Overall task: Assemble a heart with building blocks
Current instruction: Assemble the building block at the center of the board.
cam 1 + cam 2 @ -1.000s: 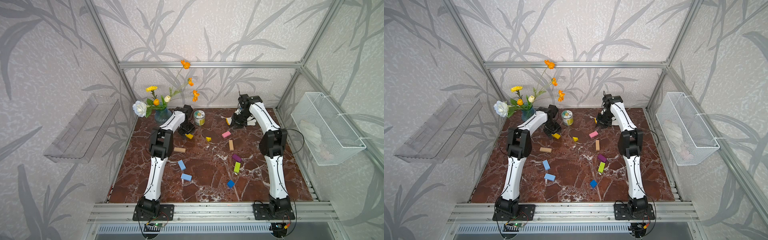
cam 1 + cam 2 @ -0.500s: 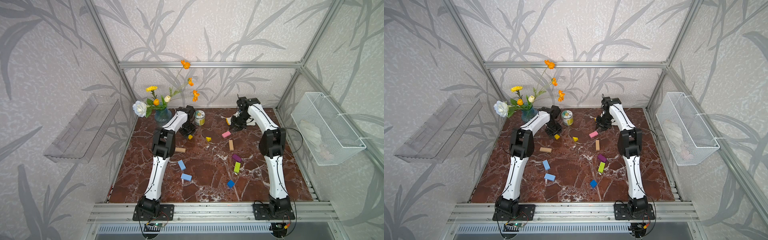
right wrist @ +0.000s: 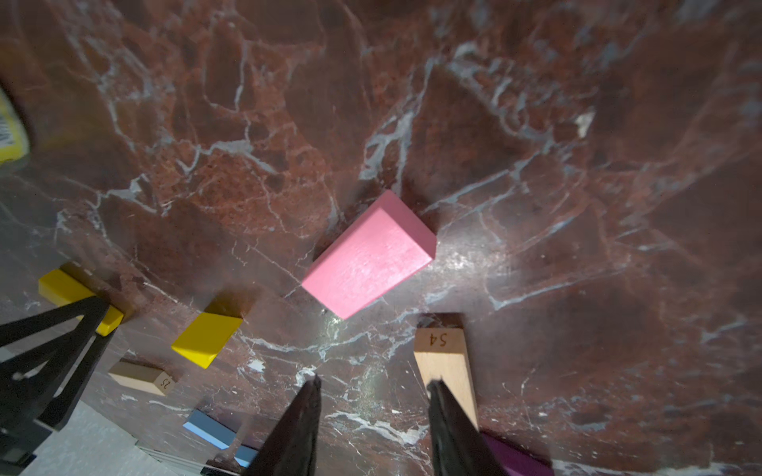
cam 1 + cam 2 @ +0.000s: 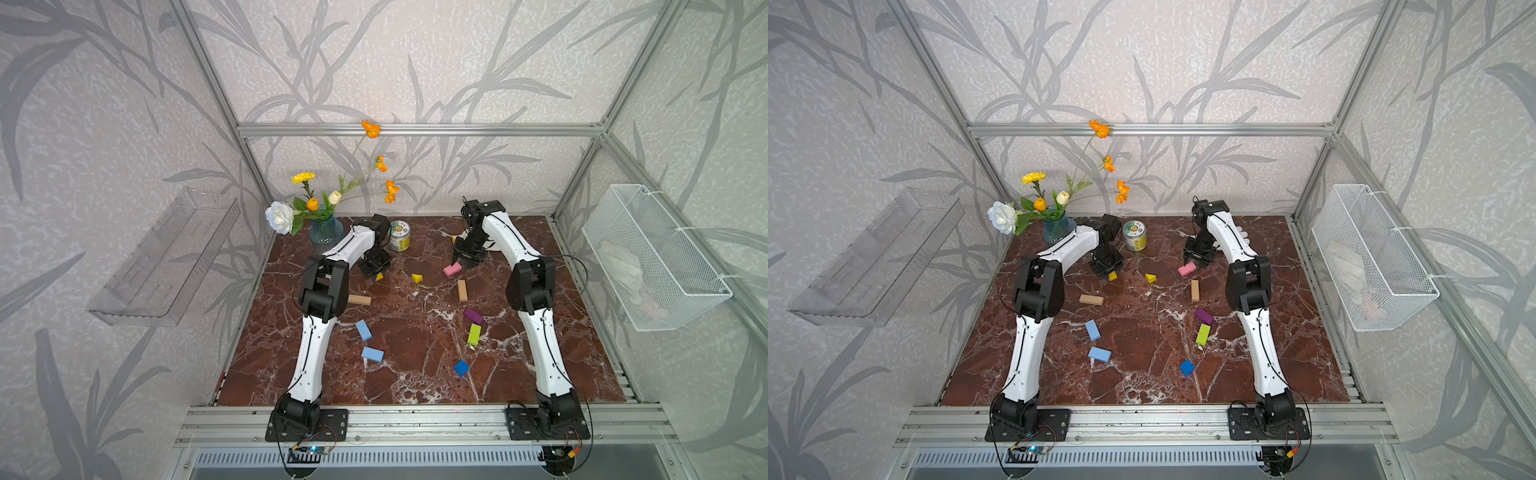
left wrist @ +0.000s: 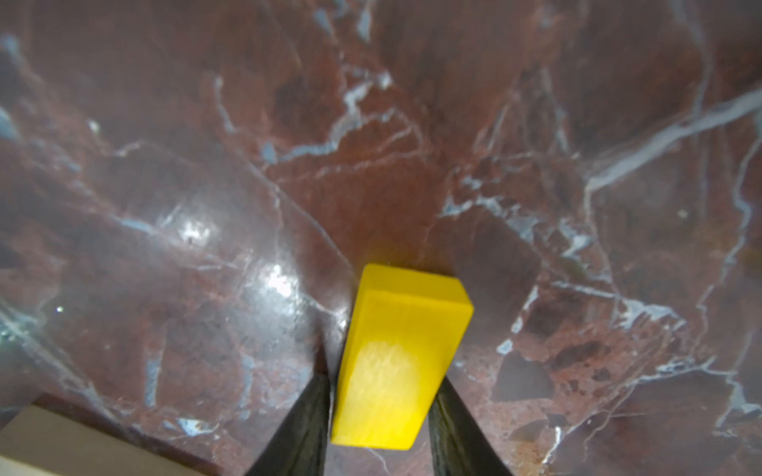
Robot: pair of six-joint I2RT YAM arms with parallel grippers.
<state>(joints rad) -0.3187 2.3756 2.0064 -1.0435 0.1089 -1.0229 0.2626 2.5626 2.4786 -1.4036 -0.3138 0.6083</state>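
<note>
Gripping firmly, the left gripper (image 5: 383, 375) has the yellow block (image 5: 406, 329) pinched between its black fingers (image 5: 305, 428), one on each long side, with the block's far end poking out past the tips. Whether it rests on the marble table (image 4: 415, 386) or hangs just above it, I cannot tell. In a top view the pair sits close to the tin (image 4: 400, 236).

Over to the right gripper (image 3: 373, 381): its fingers (image 3: 449, 428) are spread apart with only bare marble between them. The pink block (image 3: 371, 255) lies flat just ahead of the tips, clear of both and turned at an angle. A tan block (image 3: 443, 358) lies beside one finger, partly hidden by it.

Elsewhere the yellow wedge (image 4: 417, 278), second tan block (image 4: 359, 299), purple block (image 4: 473, 316), lime green block (image 4: 474, 334), dark blue block (image 4: 461, 368) and two light blue blocks (image 4: 363, 330) lie scattered, none touching.
</note>
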